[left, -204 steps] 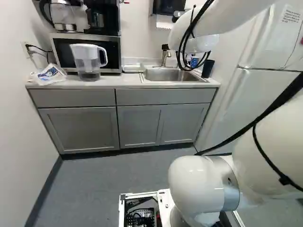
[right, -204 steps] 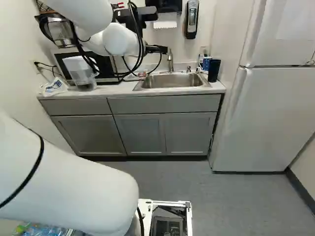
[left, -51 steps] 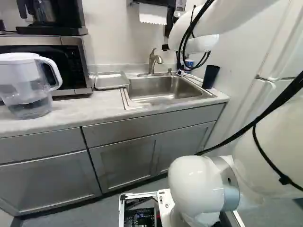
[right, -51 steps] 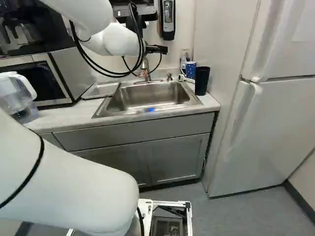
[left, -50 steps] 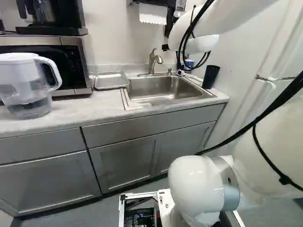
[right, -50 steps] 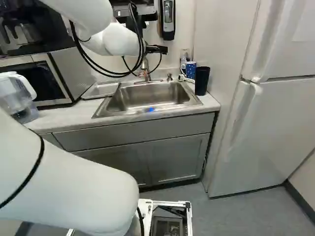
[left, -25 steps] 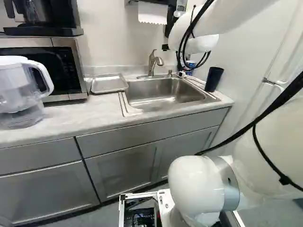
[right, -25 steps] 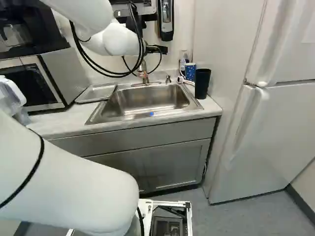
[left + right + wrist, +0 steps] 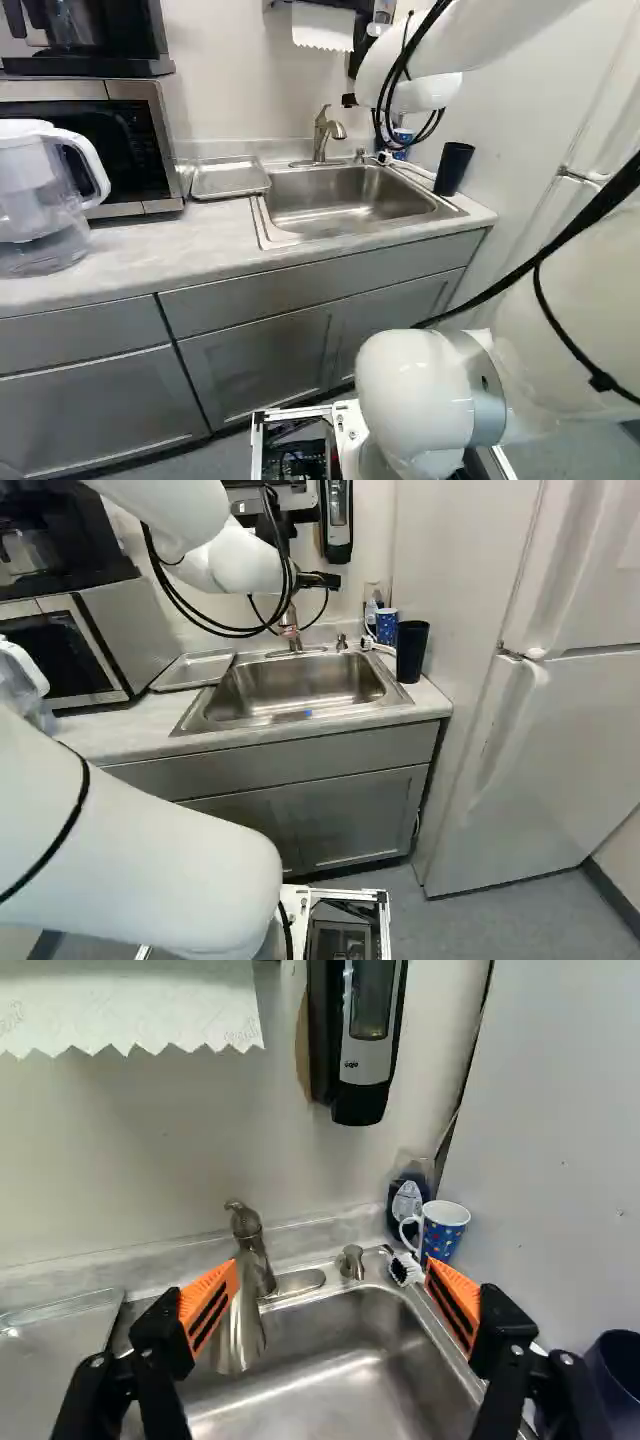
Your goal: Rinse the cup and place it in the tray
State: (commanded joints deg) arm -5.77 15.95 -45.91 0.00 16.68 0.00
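White and jointed, the arm rose from the foot of both base views and reached toward the counter. Its black gripper hung near the wall, over the back of the steel sink. Seen from the wrist, its two fingers were spread wide, their orange pads well apart, with nothing pinched. One pad stood in front of part of the tap. Two cups were in sight: a dark cup standing upright on the counter at the right of the sink in the right base view, and a blue spotted mug near the back corner, beside a soap bottle. White bristles showed on a brush just below the mug's handle. On the sink's other side, a flat metal tray lay between it and the microwave. Clear plastic formed a pitcher at the left of the left base view. Paper hung from a towel holder, next to a wall dispenser, while a white fridge filled the right base view's right.
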